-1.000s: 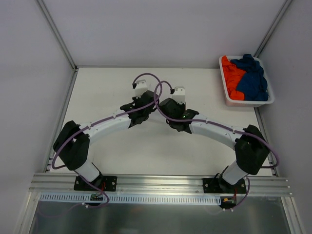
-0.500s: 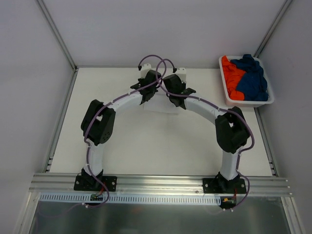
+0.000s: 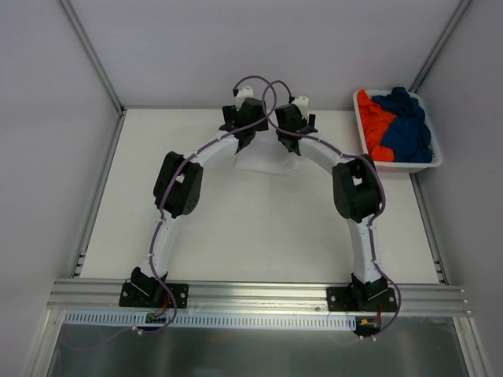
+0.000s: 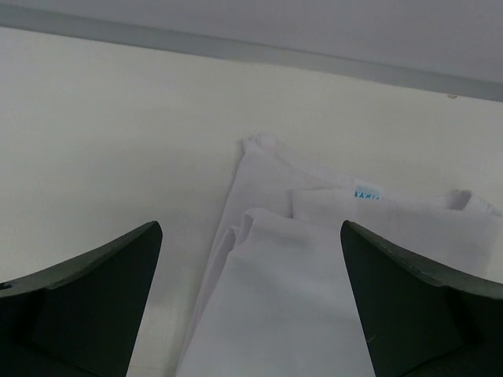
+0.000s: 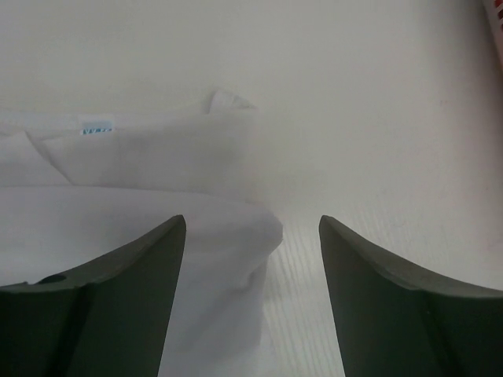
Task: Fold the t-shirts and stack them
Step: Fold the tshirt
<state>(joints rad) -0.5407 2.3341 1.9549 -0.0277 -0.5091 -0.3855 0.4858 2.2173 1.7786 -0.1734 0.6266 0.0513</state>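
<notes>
There, the folded white shirt [image 3: 263,162] lay flat at the far middle of the table [image 3: 236,236]. The left gripper [image 4: 250,232] and right gripper [image 5: 251,221] hung just over it, both with jaws spread and holding nothing. The orange shirt [image 3: 372,126] and blue shirt [image 3: 407,127] sat crumpled in the basket [image 3: 397,166] at the far right corner.

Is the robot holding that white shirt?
No, nothing is held. The left gripper and right gripper are both open over the folded white t-shirt.
</notes>
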